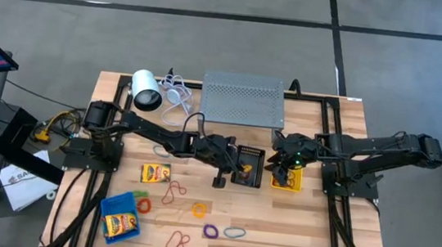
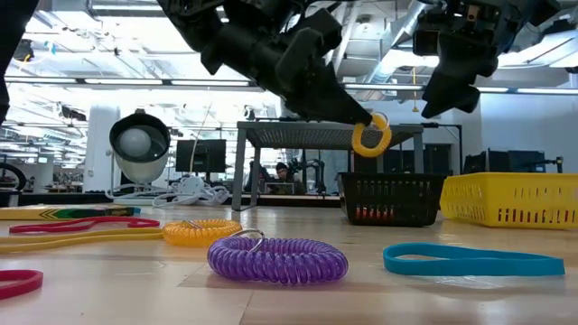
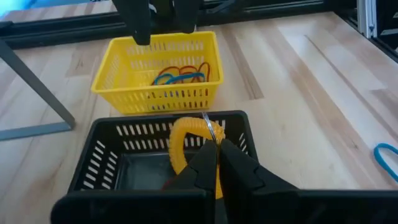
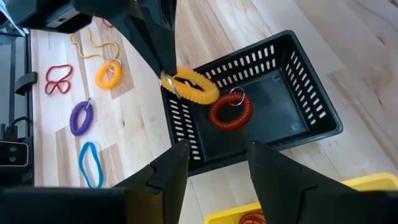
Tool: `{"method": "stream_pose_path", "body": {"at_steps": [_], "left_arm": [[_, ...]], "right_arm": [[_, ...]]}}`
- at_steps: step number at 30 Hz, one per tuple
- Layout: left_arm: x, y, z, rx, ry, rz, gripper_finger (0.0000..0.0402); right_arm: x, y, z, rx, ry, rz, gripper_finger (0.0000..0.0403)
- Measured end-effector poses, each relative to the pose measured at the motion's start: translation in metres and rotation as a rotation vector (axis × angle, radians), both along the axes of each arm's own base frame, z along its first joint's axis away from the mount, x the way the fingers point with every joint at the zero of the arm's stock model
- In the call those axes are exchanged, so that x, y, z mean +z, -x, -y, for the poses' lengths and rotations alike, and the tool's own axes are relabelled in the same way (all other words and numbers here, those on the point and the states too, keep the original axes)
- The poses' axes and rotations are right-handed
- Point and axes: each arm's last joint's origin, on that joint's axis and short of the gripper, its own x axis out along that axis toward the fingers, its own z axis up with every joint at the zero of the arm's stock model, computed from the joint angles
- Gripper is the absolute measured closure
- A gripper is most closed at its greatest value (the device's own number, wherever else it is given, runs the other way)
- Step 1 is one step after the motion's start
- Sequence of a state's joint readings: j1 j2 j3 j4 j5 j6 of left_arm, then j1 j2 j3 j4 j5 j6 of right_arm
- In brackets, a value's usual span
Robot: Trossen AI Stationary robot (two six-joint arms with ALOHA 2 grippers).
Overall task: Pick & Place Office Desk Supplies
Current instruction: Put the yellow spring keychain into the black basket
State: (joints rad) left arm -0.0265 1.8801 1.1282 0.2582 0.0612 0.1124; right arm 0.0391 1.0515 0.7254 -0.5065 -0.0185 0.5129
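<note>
My left gripper (image 3: 217, 158) is shut on a yellow spiral coil loop (image 4: 189, 85) in the air over the black bin (image 4: 311, 93), which holds a red coil (image 4: 230, 111). My right gripper (image 4: 217, 174) is open and empty, up above the yellow bin (image 1: 297, 185), which holds red, blue and orange bands (image 3: 180, 73). The blue bin (image 1: 120, 218) at the near left holds one crayon box. The other crayon box (image 1: 154, 172) lies flat on the table. Several loops lie flat on the table: an orange coil (image 1: 198, 210), a purple coil (image 1: 210, 231) and a pale blue band (image 1: 234, 233). My left gripper pinches the yellow coil between its two fingers, at the part of the loop beside its small metal ring (image 3: 208, 134). The fingers slant down from the table's left. The coil hangs clear, above the black bin's wall (image 2: 372, 137).
A white cylinder with a white cable (image 1: 147, 91) and a grey perforated stand (image 1: 242, 99) stand at the far edge. Red bands (image 1: 179, 241) and a yellow band (image 1: 166, 216) lie toward the near edge. The two arms' grippers are close together over the neighbouring bins.
</note>
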Motion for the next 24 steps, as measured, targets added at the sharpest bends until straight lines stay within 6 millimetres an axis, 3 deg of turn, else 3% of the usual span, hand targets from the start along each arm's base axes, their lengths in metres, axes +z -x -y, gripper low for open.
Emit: {"method": "stream_pose_path", "body": {"at_steps": [16, 24], "left_arm": [[-0.0007, 0.0005, 0.0029, 0.021, 0.051, -0.013, 0.0392], [-0.0010, 0.0007, 0.0029, 0.035, 0.076, -0.020, 0.0326]], "right_arm": [[0.0015, -0.0016, -0.0004, -0.002, -0.013, 0.022, 0.0242], [0.0016, -0.0016, -0.0004, -0.002, -0.013, 0.021, 0.0242]]}}
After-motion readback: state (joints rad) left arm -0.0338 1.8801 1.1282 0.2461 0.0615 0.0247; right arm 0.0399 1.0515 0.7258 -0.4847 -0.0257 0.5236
